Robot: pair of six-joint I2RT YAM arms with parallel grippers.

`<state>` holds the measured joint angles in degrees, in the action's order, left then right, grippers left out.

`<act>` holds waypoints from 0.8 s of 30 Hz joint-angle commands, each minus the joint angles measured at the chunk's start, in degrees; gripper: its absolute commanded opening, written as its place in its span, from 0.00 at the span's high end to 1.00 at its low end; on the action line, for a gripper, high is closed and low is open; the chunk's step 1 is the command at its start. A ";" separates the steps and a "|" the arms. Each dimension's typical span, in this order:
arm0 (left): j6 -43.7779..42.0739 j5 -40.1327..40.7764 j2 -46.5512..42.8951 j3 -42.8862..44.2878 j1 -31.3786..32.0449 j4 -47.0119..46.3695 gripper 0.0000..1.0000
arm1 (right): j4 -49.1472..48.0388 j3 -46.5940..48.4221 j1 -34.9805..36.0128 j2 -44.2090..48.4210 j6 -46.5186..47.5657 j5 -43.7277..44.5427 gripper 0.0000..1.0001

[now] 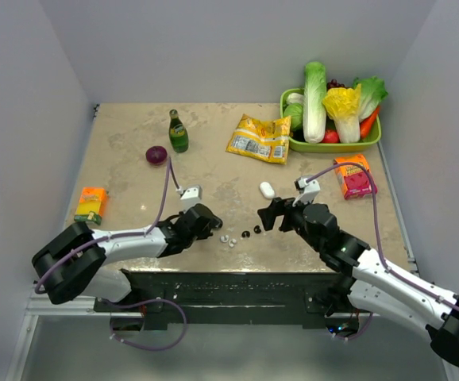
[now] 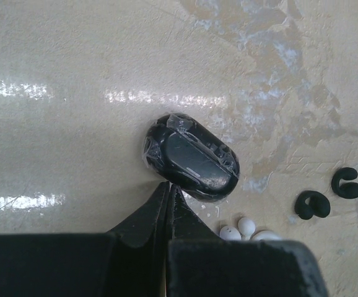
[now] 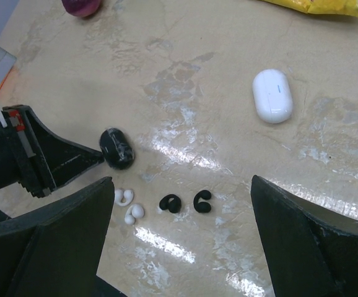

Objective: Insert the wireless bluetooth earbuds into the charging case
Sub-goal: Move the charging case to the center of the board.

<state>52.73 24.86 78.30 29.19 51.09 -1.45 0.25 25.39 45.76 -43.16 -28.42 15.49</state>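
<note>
a: which step is this?
b: the very start, i'd judge; nothing is picked up yet. the right gripper (image 3: 182, 185) hangs over the lower middle of its wrist view, jaws wide apart, holding nothing. the left gripper (image 2: 168, 190) has its fingers pressed together. the tips touch the near edge of a black case (image 2: 191, 159) at the centre of its view, but clamp nothing.
a: and the charging case?
b: the charging case (image 3: 272, 95) lies in the upper right of the right wrist view, apparently closed. it is well apart from the white earbuds (image 3: 123, 197), which lie loose at lower left, just beside two black earbuds (image 3: 170, 203).
a: next move?
b: probably opening the left gripper to grasp the black case, then a fine pinch on one tiny bud, which could easily slip.
</note>
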 commanded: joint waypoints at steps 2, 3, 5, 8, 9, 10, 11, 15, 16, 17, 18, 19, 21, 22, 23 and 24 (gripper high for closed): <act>-2.97 3.44 -4.20 2.72 0.24 1.27 1.00 | 1.42 2.30 0.12 1.41 0.83 0.16 0.05; -3.68 3.61 -6.21 2.54 0.24 1.36 1.00 | 1.77 2.39 0.12 1.50 1.09 0.07 0.05; -5.87 3.88 -7.63 2.54 0.24 3.72 0.94 | 2.03 2.74 0.12 1.67 1.35 0.07 0.05; -10.60 3.18 -8.87 3.07 0.24 4.53 0.80 | 1.86 2.65 0.12 1.85 1.62 -0.02 0.05; -12.20 2.57 -8.52 3.59 0.24 3.92 0.62 | 1.68 2.65 0.12 1.76 1.53 -0.19 0.05; -14.30 0.38 -8.26 3.59 0.24 2.96 0.53 | 1.68 2.56 0.12 1.67 1.62 -0.45 0.05; -16.76 0.10 -7.91 3.68 0.24 2.43 0.49 | 1.60 2.56 0.12 1.76 1.62 -0.63 0.05; -20.73 -0.61 -5.97 4.21 0.24 2.51 0.35 | 1.86 2.65 0.12 1.93 1.71 -0.72 0.05; -20.82 0.61 -6.06 4.64 0.24 3.29 0.32 | 1.86 2.56 0.12 2.28 1.71 -0.72 0.05; -20.74 0.89 -6.14 5.34 0.06 4.60 0.26 | 1.86 2.48 0.03 2.46 1.79 -0.63 0.05; -20.65 1.50 -6.32 7.35 0.06 7.92 0.12 | 1.86 2.39 0.12 2.64 1.79 -0.72 0.05; -21.35 1.50 -6.41 7.98 0.06 8.04 0.12 | 1.86 2.30 0.12 2.99 1.79 -0.63 0.05; -25.65 1.07 -6.84 8.95 0.06 7.61 0.11 | 1.77 2.21 0.12 3.08 1.79 -0.81 0.05; -27.23 -0.67 -7.20 8.95 0.15 6.91 0.11 | 1.77 2.30 0.12 3.17 1.79 -0.98 0.05; -30.37 -1.74 -7.55 9.04 0.06 6.21 0.10 | 1.94 2.39 0.03 3.17 1.79 -1.16 0.05; -31.45 -2.36 -7.81 9.22 0.06 5.68 0.09 | 1.95 2.39 0.12 3.25 1.79 -1.25 0.05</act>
<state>30.48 24.95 72.14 35.59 51.07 5.63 2.81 25.50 45.76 -40.73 -27.38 15.25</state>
